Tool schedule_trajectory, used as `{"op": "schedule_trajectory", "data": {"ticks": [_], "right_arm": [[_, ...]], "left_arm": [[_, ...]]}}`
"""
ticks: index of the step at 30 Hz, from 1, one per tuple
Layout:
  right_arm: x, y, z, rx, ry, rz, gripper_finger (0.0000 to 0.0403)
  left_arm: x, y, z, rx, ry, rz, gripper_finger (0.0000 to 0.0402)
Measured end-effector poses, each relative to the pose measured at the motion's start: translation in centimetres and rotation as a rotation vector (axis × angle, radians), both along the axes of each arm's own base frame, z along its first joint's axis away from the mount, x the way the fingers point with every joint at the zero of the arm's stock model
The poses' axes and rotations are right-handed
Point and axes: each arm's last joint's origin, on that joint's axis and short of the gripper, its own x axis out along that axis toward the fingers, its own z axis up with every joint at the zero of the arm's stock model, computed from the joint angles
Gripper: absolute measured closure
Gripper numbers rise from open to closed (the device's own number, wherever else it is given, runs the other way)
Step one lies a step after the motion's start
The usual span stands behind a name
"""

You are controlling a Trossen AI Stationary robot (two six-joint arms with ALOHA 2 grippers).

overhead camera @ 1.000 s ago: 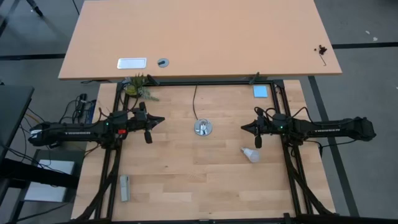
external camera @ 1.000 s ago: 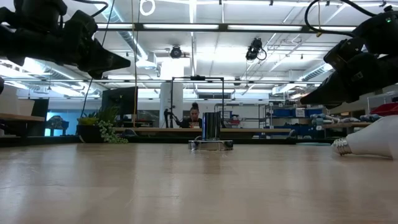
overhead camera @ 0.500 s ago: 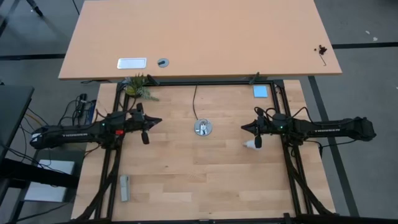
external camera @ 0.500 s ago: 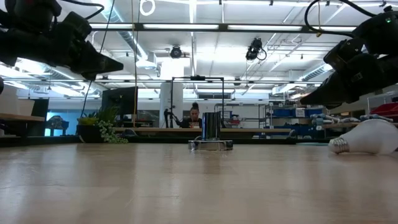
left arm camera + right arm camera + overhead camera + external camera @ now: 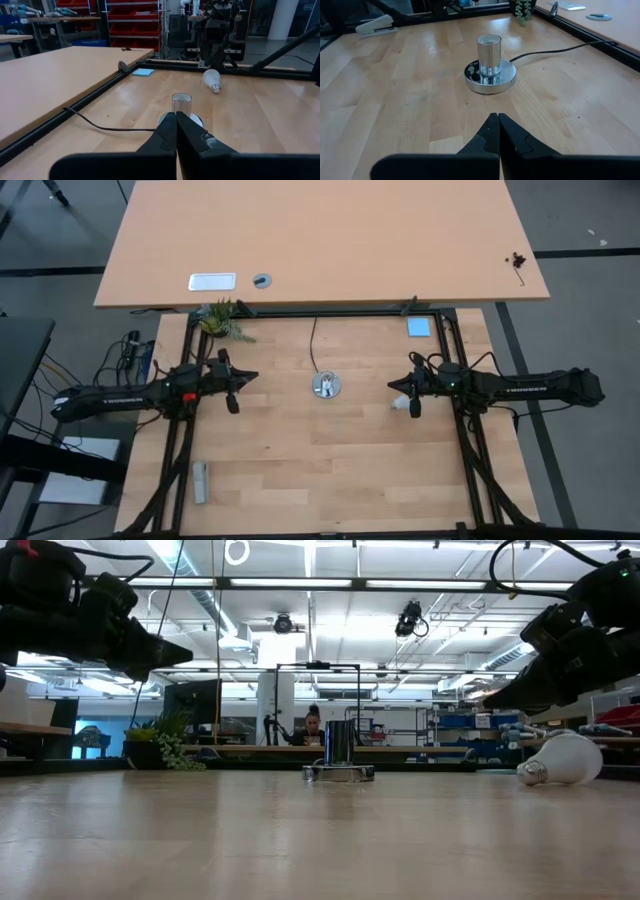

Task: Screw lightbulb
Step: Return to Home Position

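Observation:
The frosted-white lightbulb (image 5: 401, 402) lies on its side on the wooden table, partly under my right arm's wrist in the high view. It also shows in the low view (image 5: 562, 759) and in the left wrist view (image 5: 212, 79). The shiny silver socket (image 5: 326, 386) stands upright mid-table on its round base (image 5: 489, 80), with a thin black cord (image 5: 312, 345) running to the far edge. My left gripper (image 5: 255, 375) is shut, left of the socket and above the table. My right gripper (image 5: 392, 385) is shut, right of the socket and above the table.
A grey stapler (image 5: 201, 481) lies near the front left. A small green plant (image 5: 222, 318) stands at the far left corner, and a blue note (image 5: 419, 327) lies at the far right. A larger desk (image 5: 320, 240) stands beyond the far edge. A person (image 5: 314, 726) sits in the room behind.
The lightbulb has rolled along the table toward the far edge, from in front of my right gripper to just under its wrist, with no gripper on it. My left gripper has drawn back a little toward the table's left edge.

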Motion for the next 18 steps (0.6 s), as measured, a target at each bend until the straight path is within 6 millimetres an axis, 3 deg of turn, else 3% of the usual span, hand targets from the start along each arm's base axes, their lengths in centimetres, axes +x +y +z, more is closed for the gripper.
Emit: {"op": "schedule_trajectory", "data": {"ticks": [18], "right_arm": [[0.0, 0.0, 0.0, -0.012, 0.005, 0.005, 0.0398]], "left_arm": [[-2.3, -0.2, 0.5, 0.043, -0.023, 0.050, 0.0400]]}}
